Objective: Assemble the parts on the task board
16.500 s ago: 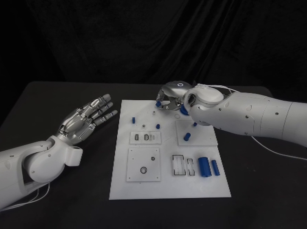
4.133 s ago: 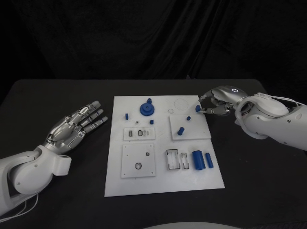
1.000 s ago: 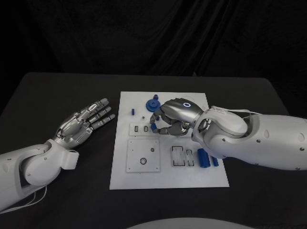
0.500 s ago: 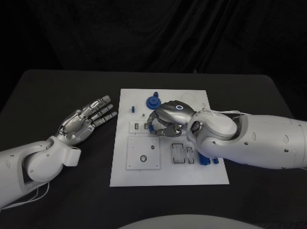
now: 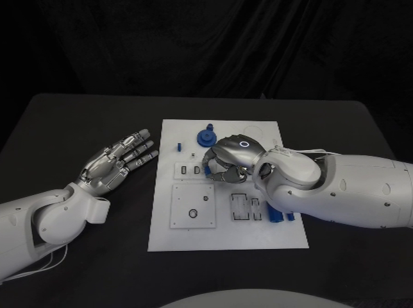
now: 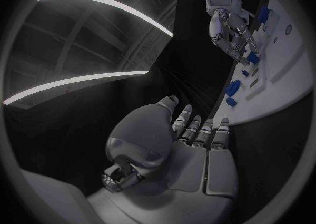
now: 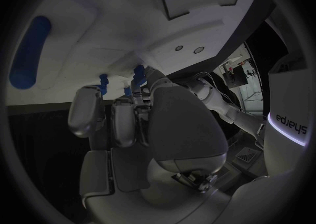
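Black desk point(image 5: 77, 122) with white task board point(image 5: 227, 239) at centre: right robot hand point(image 5: 229, 160) curls over its middle slots, apparently pinching a small blue part point(image 7: 139, 70) for insertion, left robot hand point(image 5: 114, 162) spread idle left of the board.

Black desk point(image 5: 68, 122); white task board point(image 5: 225, 239) lies flat at its middle, long side running away from the robot.
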